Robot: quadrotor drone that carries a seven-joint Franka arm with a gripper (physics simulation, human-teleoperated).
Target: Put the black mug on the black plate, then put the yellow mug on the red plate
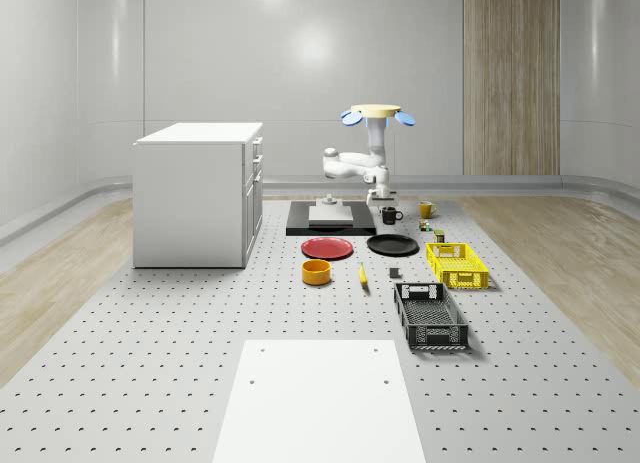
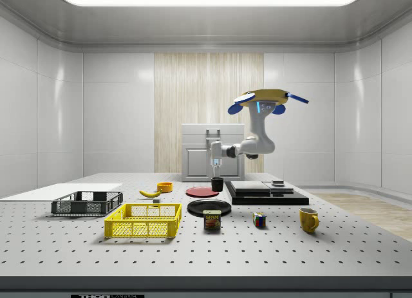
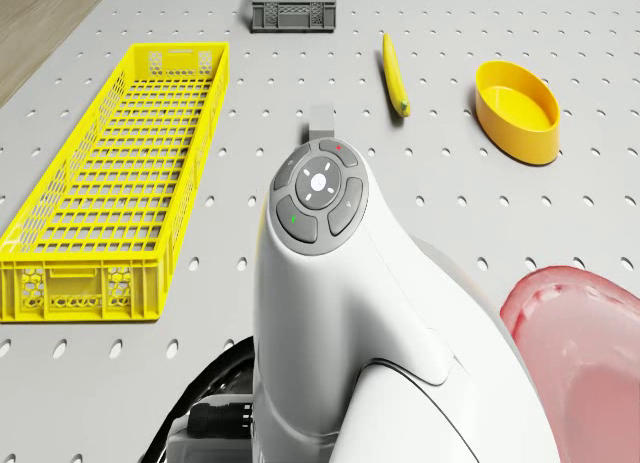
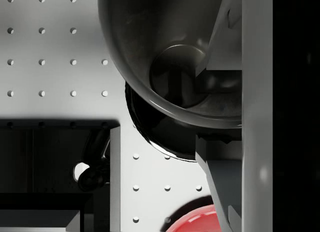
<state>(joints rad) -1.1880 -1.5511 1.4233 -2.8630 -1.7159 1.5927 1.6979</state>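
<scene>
The black mug point(image 1: 390, 215) point(image 2: 217, 184) is held up over the back part of the black plate point(image 1: 392, 245) point(image 2: 209, 206), with the red plate point(image 1: 327, 248) point(image 2: 202, 192) beside that plate. My gripper point(image 1: 384, 204) point(image 2: 217, 176) points straight down onto the mug. In the wrist view one finger point(image 4: 222, 36) is inside the black mug point(image 4: 150, 51), the other outside, shut on its wall. The yellow mug point(image 1: 426, 209) point(image 2: 308, 219) sits apart, toward the whole-scene view's right. The drone point(image 1: 375, 113) point(image 2: 264, 98) hovers above the back of the table, over the mug area.
A white cabinet point(image 1: 195, 193) stands at the whole-scene view's left, with a black platform point(image 1: 330, 221) beside the mug. Nearer the front lie a yellow crate point(image 1: 456, 264), a black crate point(image 1: 430, 315), a yellow bowl point(image 1: 316, 272) and a banana point(image 1: 362, 275). A can point(image 2: 212, 219) and a cube point(image 2: 259, 219) sit near the side view's front.
</scene>
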